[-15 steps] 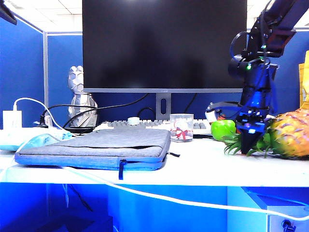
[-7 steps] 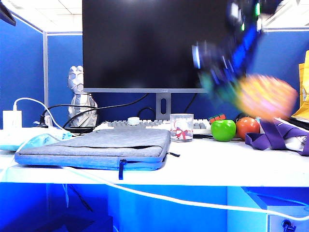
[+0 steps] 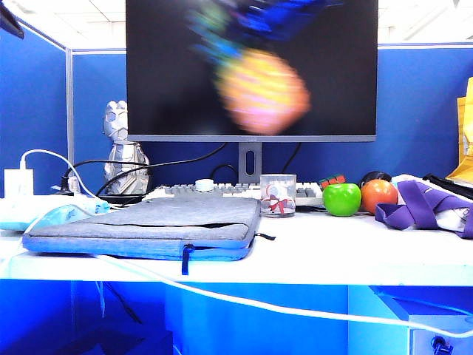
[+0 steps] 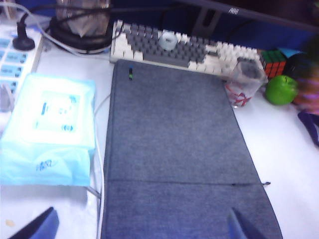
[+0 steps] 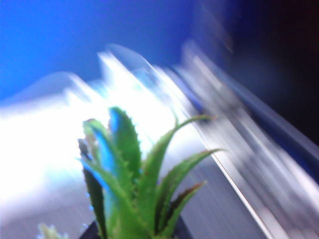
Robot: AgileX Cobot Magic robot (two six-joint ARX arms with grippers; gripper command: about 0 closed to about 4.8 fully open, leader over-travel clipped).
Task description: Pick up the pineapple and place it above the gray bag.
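Landmark: gray bag point(image 3: 159, 223), flat on the white desk point(image 3: 332, 251).

Pineapple point(image 3: 262, 90): blurred, airborne high above the bag's right end, before the monitor point(image 3: 177, 89); leaf crown point(image 5: 134, 174) fills the right wrist view.

Right gripper point(image 3: 222, 29): a dark smear up-left of the fruit, clamped on the crown; arm reaches in from the upper right.

Left gripper point(image 4: 142, 226): jaws spread wide, hovering over the bag's near end, empty.

Green apple point(image 3: 341, 199): on the desk, right of the bag.
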